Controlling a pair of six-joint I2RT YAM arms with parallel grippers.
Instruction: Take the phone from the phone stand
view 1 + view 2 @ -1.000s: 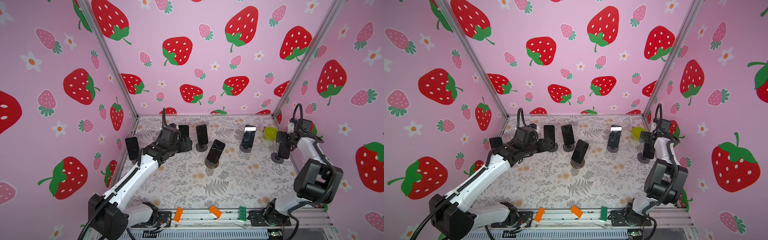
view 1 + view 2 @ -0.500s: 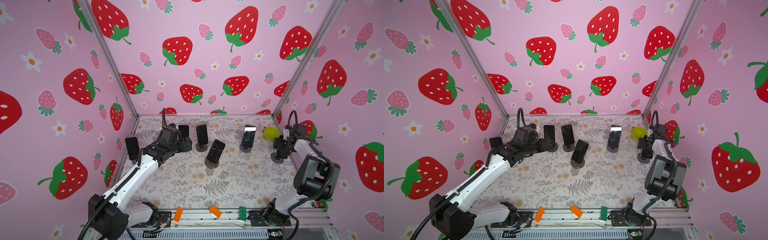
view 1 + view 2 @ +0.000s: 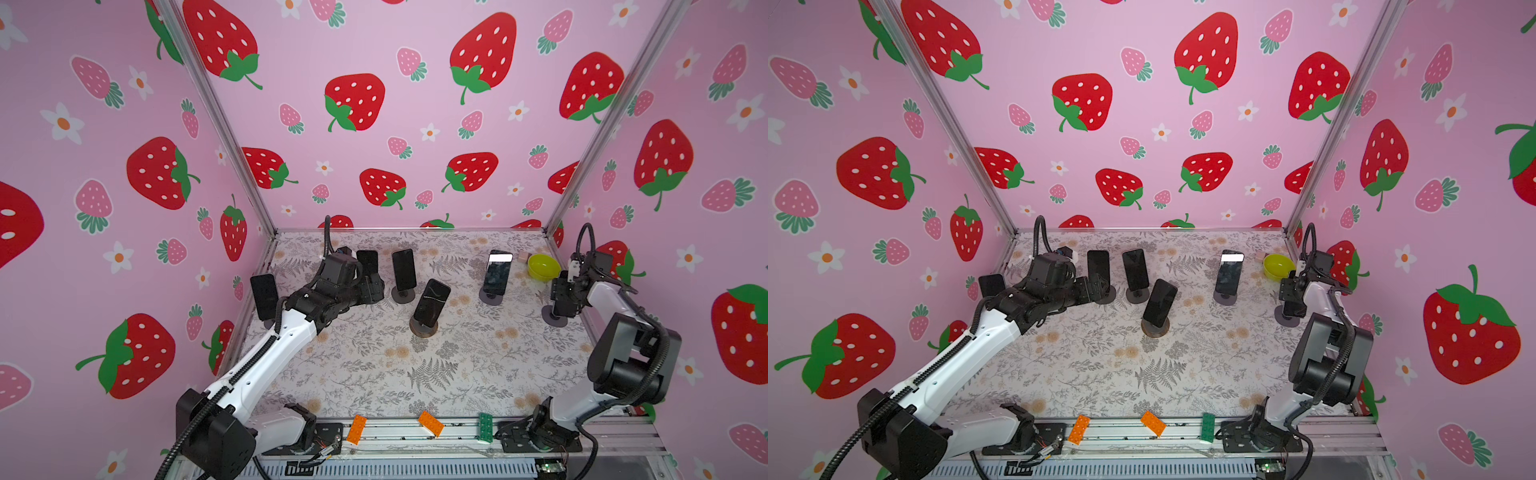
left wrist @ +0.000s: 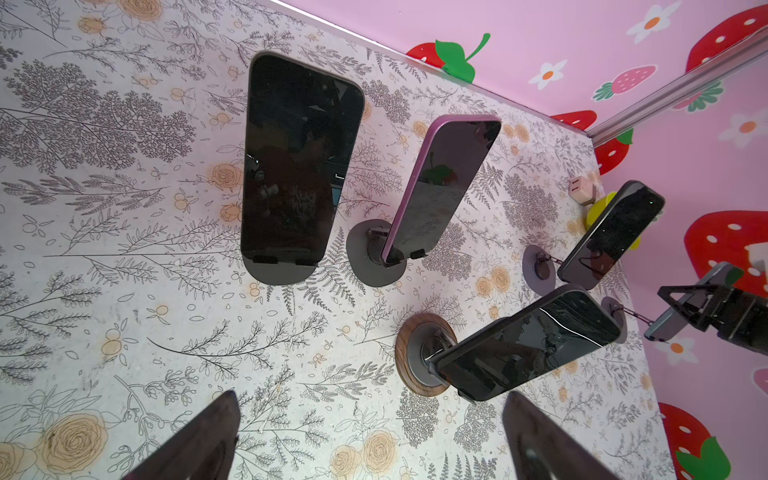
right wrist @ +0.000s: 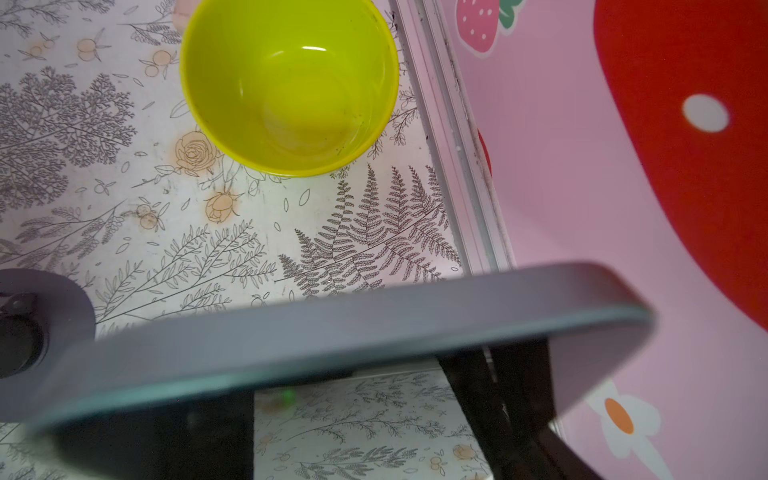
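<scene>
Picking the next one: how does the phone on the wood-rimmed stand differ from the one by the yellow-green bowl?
The centre phone leans sideways; the bowl-side phone stands straighter. The centre phone's wood-rimmed base differs from the bowl-side phone's plain grey base. The centre phone's screen is dark; the bowl-side phone's top shows a bright patch. Both sit on round stands.

Phones (image 3: 404,269) on stands (image 3: 403,296) across rear of table (image 3: 374,374), bowl (image 3: 543,267) back right, bricks (image 3: 356,430) on front rail (image 3: 457,432)
</scene>
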